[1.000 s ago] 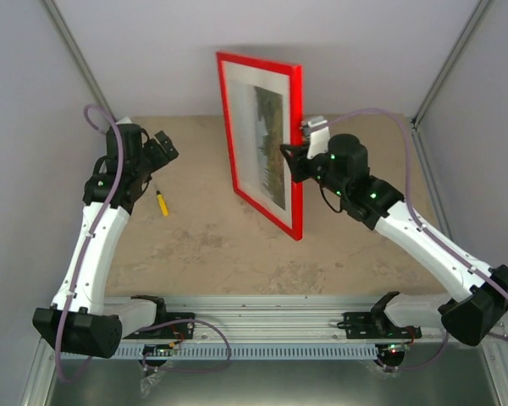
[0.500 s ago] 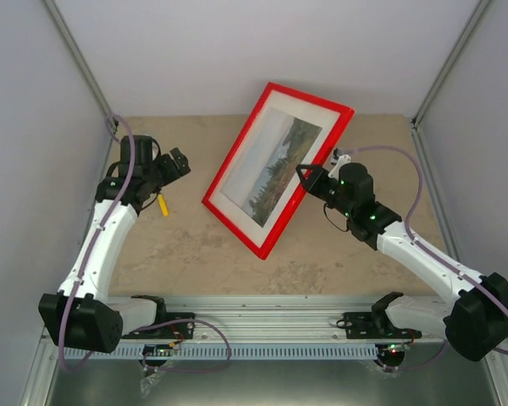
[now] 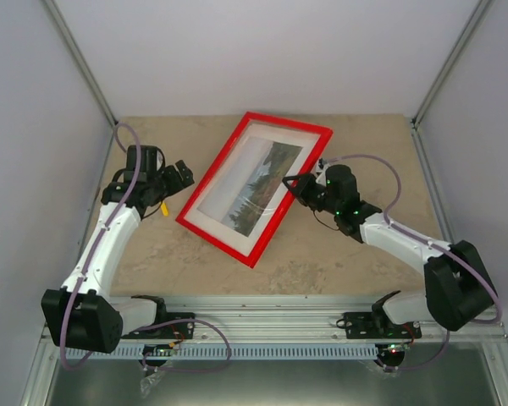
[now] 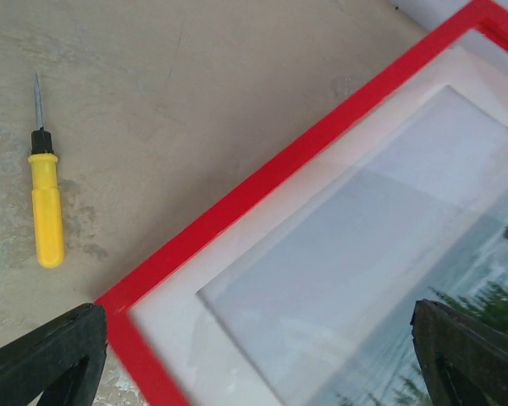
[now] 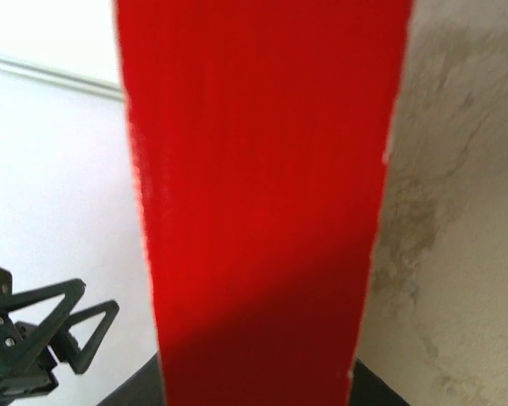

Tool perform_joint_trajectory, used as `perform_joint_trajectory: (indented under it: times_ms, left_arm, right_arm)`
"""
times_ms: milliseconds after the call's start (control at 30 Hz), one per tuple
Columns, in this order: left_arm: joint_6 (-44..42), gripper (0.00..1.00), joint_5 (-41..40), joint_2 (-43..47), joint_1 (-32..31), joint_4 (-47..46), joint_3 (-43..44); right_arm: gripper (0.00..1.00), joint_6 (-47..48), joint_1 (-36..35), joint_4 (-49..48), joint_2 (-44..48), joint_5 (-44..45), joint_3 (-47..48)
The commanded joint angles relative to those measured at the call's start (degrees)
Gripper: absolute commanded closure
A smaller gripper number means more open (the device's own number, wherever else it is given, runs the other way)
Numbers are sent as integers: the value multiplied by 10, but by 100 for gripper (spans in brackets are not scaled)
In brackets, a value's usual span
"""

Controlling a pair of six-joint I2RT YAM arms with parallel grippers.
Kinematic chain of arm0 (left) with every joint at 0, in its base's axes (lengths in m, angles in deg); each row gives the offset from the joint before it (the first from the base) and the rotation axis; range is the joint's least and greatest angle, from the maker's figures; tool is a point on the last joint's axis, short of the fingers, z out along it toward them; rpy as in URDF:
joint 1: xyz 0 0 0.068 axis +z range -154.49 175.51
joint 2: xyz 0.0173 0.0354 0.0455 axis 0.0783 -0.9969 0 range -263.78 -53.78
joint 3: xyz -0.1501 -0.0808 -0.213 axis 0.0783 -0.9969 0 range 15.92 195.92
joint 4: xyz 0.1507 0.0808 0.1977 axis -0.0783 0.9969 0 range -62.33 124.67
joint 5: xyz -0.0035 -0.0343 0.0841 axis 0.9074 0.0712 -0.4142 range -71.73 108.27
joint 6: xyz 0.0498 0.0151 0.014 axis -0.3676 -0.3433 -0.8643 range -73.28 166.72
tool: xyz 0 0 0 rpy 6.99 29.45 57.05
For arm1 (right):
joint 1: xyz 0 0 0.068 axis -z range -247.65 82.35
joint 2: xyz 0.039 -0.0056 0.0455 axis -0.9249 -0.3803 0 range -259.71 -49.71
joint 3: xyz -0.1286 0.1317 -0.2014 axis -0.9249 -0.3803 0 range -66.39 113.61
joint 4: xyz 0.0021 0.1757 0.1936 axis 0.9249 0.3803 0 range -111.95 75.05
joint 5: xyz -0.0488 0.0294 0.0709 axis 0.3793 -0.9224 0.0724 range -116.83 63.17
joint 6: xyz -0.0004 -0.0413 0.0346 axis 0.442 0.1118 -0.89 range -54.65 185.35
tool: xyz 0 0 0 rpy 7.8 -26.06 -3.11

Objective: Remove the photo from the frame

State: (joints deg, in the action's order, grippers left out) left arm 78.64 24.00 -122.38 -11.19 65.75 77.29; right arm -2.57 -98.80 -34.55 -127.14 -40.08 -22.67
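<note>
Photo [image 3: 252,188] sits inside the red frame [image 4: 271,176], face up within a white mat [image 4: 229,250], near the middle of the table [image 3: 339,254]. The frame lies slantwise, its long sides running from near-left to far-right. The right end effector [image 3: 290,183] is clamped on the frame's right long side, and in its wrist view that red edge fills the middle. The left end effector [image 3: 181,174] stands wide open just beside the frame's left long side, holding nothing. A yellow screwdriver [image 4: 46,222] lies on the table close by.
</note>
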Motion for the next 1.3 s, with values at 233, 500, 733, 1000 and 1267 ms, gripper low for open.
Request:
perform_joint_trajectory:
  times_ms: [233, 500, 733, 1000, 1267]
  left_arm:
    - [-18, 0, -24, 13, 0, 22, -5]
    - [-21, 0, -33, 17, 0, 36, -22]
    - [-22, 0, -40, 24, 0, 46, -35]
    - [-21, 0, -49, 19, 0, 40, -55]
    - [-19, 0, -55, 5, 0, 30, -72]
  right_arm:
    - [99, 81, -2, -25, -105, -158, 6]
    - [100, 117, 0, -52, -189, -241, 21]
    - [100, 160, 10, -64, -259, -281, 38]
    - [100, 209, 33, -52, -338, -314, 70]
    - [95, 214, 47, -56, -393, -323, 92]
